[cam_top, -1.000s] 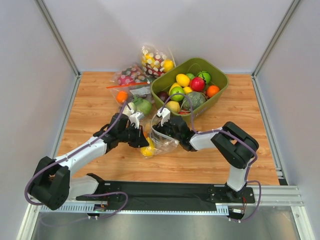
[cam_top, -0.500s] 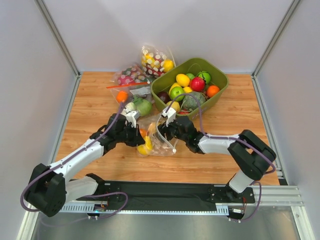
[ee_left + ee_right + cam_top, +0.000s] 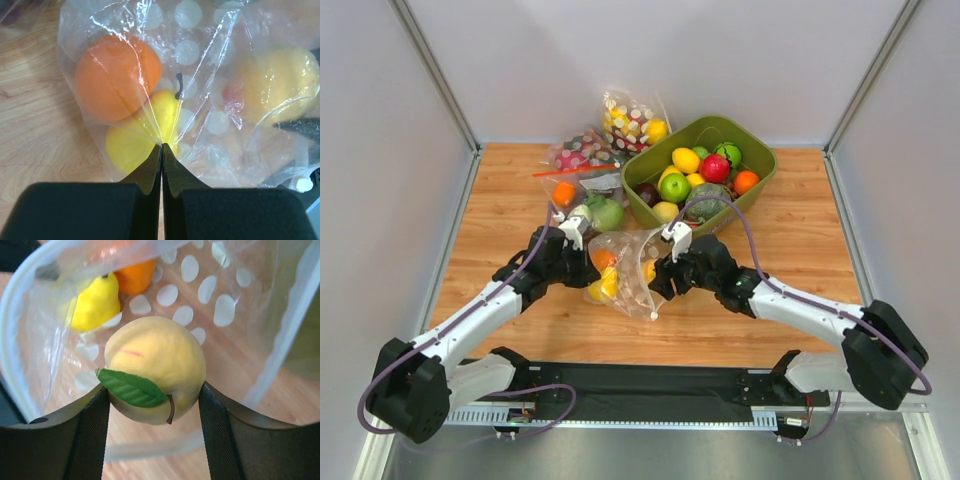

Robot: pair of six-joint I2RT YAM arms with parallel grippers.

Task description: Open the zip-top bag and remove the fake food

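The zip-top bag, clear with white dots, lies on the wood between both arms with its mouth open toward the right. My left gripper is shut on a pinch of the bag's plastic at its closed end. Through the film there I see fake food: an orange and a yellow pear. My right gripper is shut on a pale yellow fruit with a green leaf, held in the bag's mouth with the zip rim looping around it. In the top view this fruit sits beside the right gripper.
A green bin holding several fruits and vegetables stands just behind the right arm. Other filled bags lie at the back: a bag with a red strip, a dotted bag, and a bag with a green piece behind the left gripper.
The right gripper narrowed onto the yellow fruit and drew back to the right. The left gripper shifted slightly left, still pinching the bag, which now lies stretched between them.
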